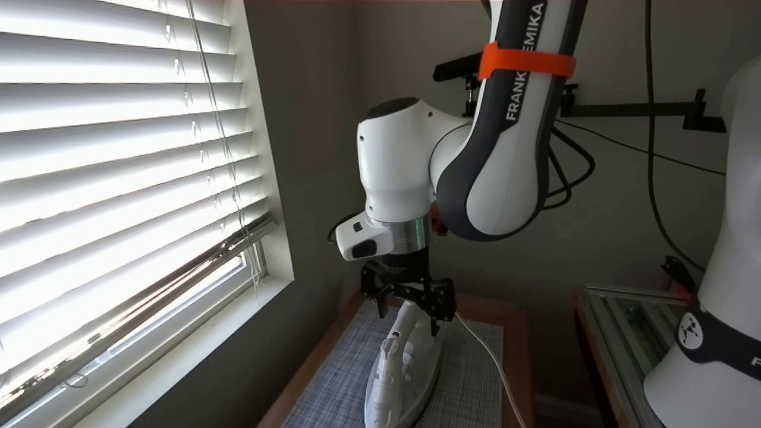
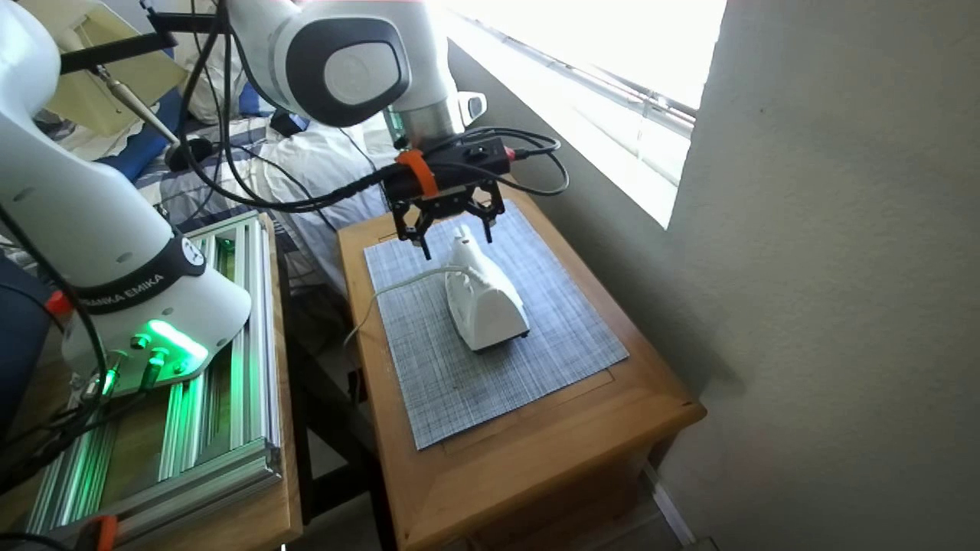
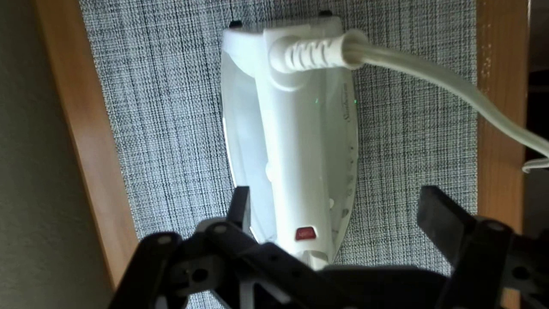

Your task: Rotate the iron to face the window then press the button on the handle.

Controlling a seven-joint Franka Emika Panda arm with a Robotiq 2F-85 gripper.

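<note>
The white iron [image 1: 425, 356] stands flat on its soleplate on a table; it also shows in an exterior view [image 2: 484, 306] and the wrist view [image 3: 343, 141]. Its length runs roughly along the window wall. Its handle [image 3: 296, 150] [image 1: 392, 356] bears a small red trapezoid near the front. The nose is hidden behind the gripper in the wrist view. The window [image 1: 119, 148] with white slatted blinds is beside the table; it is overexposed in an exterior view [image 2: 605, 46]. My gripper [image 1: 410, 324] [image 2: 458, 247] [image 3: 336, 193] is open and empty above the iron, fingers on both sides of the handle.
A grey woven mat [image 2: 452, 398] covers most of the wooden table [image 2: 536, 459]. The iron's cord [image 3: 429, 77] trails off the robot's side of the table. The wall [image 3: 21, 171] stands close on the window side. The robot base stands on a metal frame [image 2: 260, 321].
</note>
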